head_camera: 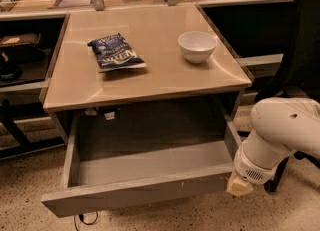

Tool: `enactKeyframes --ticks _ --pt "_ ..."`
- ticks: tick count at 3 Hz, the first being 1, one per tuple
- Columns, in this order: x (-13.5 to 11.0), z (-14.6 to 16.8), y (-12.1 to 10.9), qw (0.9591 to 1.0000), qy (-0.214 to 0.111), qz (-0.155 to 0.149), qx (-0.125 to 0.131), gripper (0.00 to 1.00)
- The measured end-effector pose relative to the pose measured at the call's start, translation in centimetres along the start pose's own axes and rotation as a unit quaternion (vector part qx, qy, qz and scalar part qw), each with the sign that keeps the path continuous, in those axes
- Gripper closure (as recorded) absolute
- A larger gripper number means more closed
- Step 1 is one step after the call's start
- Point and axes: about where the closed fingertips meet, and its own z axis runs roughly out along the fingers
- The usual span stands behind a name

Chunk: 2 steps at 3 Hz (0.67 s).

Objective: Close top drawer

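Top drawer (135,194): wide grey box, flat front, standing open.
Tool (239,187): cream-tipped, at top drawer front's right end, likely for pushing; width cannot tell.

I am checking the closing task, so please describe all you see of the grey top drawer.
The grey top drawer, a deep metal-looking box with a flat, handle-less, lightly scuffed front, stands pulled far out beneath the tan tabletop. The robot's end effector sits at the front's right corner, seemingly touching it.
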Motion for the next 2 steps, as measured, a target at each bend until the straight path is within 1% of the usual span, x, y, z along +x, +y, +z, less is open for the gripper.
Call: enactKeyframes --ticks 1,2 --pt "0.0 0.0 0.0 1.0 0.0 0.0 0.0 0.12" --pt "0.0 0.0 0.0 1.0 0.0 0.0 0.0 0.0"
